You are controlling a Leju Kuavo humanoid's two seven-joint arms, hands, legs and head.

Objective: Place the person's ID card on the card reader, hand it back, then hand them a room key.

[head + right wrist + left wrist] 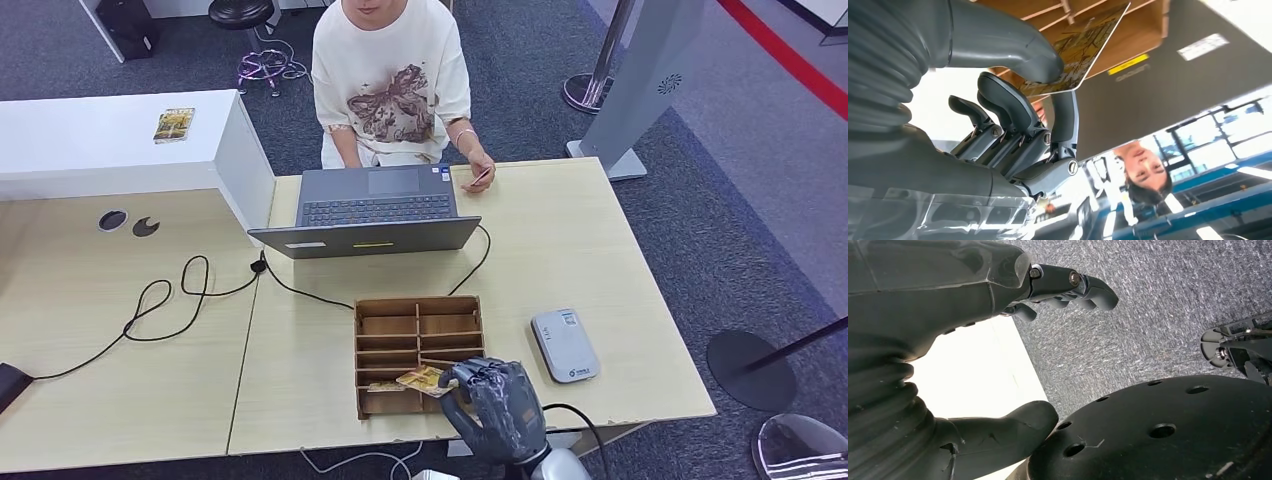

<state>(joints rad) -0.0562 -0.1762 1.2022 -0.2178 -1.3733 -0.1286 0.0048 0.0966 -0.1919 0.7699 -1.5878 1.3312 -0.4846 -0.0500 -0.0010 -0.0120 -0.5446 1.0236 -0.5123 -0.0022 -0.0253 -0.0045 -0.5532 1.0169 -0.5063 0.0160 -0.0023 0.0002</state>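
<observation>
Pinching a room key (424,381) between thumb and finger, right hand (497,405) at the near right corner of the wooden card organizer (419,352), just above its front slots; card printed in yellow-brown, long axis running roughly from the hand out over the slots, free end toward the compartments; in the right wrist view, same key (1079,47) clamped by the thick thumb (1013,42) on one face and a darker finger on the other, remaining fingers curled beneath and touching nothing; person (390,85) seated straight ahead across the desk (600,250), beyond the open laptop (375,210), well apart from the key; person's hand (480,175) resting on the far desk edge with a small card (481,177) in the fingers, judged to be the ID card, face too small to read; card reader (564,345) lying bare just beside the right hand; handover therefore judged to call for a forward reach past organizer and laptop, right arm plainly the nearer; left hand (998,305) hanging over grey carpet, fingers loosely apart and holding nothing; key's printed text illegible; organizer's other slot contents hard to make out
</observation>
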